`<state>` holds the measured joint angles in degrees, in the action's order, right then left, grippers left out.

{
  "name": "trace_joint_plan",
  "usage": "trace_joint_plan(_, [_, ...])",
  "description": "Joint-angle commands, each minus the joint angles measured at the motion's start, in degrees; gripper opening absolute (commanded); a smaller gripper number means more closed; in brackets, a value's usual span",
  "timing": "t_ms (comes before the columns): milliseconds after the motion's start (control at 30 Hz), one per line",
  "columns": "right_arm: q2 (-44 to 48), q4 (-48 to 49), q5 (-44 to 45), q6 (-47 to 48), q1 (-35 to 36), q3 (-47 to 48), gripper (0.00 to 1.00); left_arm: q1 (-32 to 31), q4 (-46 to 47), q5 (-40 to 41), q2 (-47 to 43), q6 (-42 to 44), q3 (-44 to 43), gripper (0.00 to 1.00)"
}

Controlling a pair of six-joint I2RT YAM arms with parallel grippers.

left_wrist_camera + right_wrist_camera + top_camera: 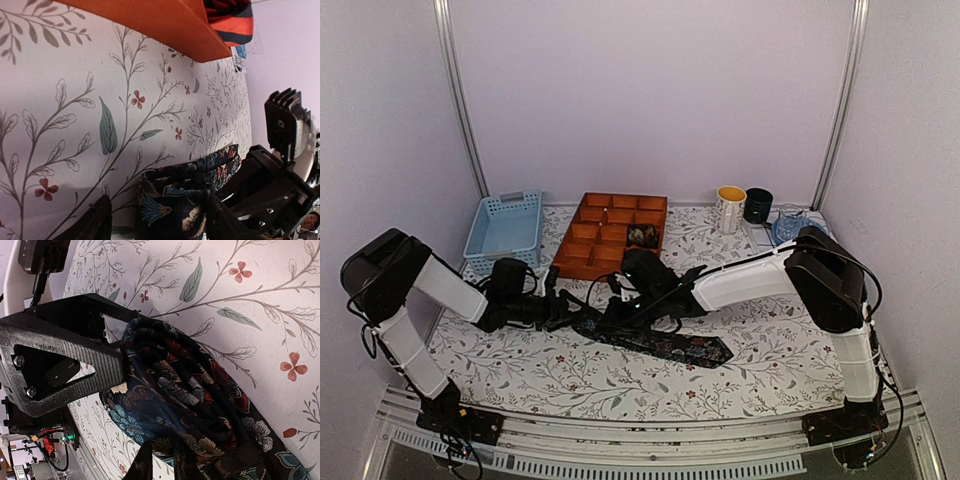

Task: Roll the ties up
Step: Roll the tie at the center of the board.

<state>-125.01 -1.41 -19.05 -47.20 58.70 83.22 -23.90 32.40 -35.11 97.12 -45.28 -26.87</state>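
- The patterned tie [672, 345] lies flat across the middle of the surface [775, 335]. Its left end is rolled up between the two tools.
- Bare cloth-covered surface lies in front of the tie and to its right. The orange tray [560, 262] sits just behind the tools, and the blue basket [503, 232] is at the back left.
- Two mugs [730, 208] stand by the back wall, well apart from the tie. Lilac walls close in three sides.
- The left tool [560, 308] has its fingers apart on either side of the rolled end. In the left wrist view one finger [100, 222] stands off the cloth.
- The right tool [617, 308] meets the roll from the other side. The right wrist view shows the coil [185, 395] up close, but I cannot tell whether its fingers are clamped.
- Only the left wrist view shows a red-and-black tie [231, 20] over the tray wall [150, 22].
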Motion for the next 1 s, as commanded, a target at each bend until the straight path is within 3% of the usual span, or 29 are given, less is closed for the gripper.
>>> trace_joint_plan(0, [-3.57, -0.73, 0.47, -0.5, -0.82, -1.87, 0.16, -1.1, 1.96, -1.91, 1.5, -0.16, -1.11, 0.62])
trace_joint_plan(333, [-4.06, -0.14, 0.19, -0.79, -0.91, -1.98, 0.16, -2.53, 4.15, -4.7, 2.74, -0.59, -1.21, 0.53])
trace_joint_plan(567, [-3.32, 0.11, -0.88, -0.98, -0.95, -2.29, 0.16, -2.73, 4.02, -3.23, 1.94, -0.91, -0.81, 0.28])
trace_joint_plan(733, [1.32, 1.01, -3.52, -1.4, -0.89, -2.83, 0.18, -3.05, -1.64, 0.54, -0.48, 1.41, -1.87, 0.2])
trace_joint_plan(967, [16.02, -0.48, -3.53, 1.28, -0.88, -5.21, 0.24, -5.28, -16.56, 11.92, -6.85, 7.87, -5.58, 0.17])
